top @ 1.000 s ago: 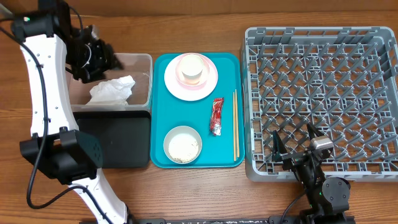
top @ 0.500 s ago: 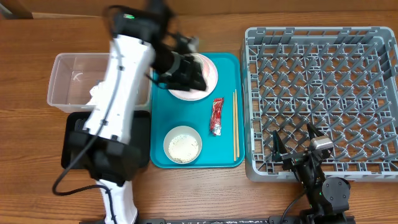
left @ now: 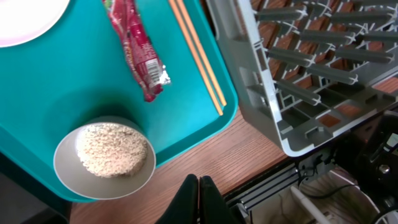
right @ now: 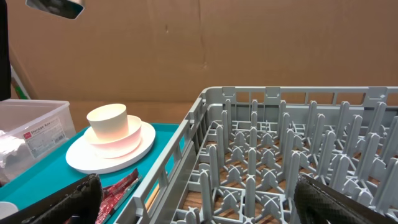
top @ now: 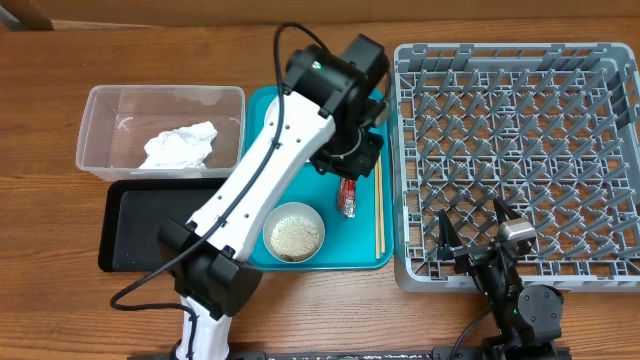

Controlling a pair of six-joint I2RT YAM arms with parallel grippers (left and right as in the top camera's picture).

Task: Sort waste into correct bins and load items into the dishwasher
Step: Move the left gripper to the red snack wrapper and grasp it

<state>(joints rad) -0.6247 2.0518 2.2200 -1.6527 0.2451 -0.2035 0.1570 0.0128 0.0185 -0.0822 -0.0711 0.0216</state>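
Left tool [left: 198,190] swung over smooth teal tray [left: 74,81] — pinched shut, crinkly wrapper [left: 134,46], right tool [top: 472,232] wide

Nothing legible: label on clear tub [right: 37,134] too small to read; print on snack wrapper [left: 135,53] blurred

Crumpled napkin [top: 180,146] sits in the clear tub [top: 100,92] — red wrapper [left: 134,53] lies flat beside parallel chopsticks [left: 197,59], rice-filled bowl [left: 60,168] near, grey rack [top: 500,52] rightward.
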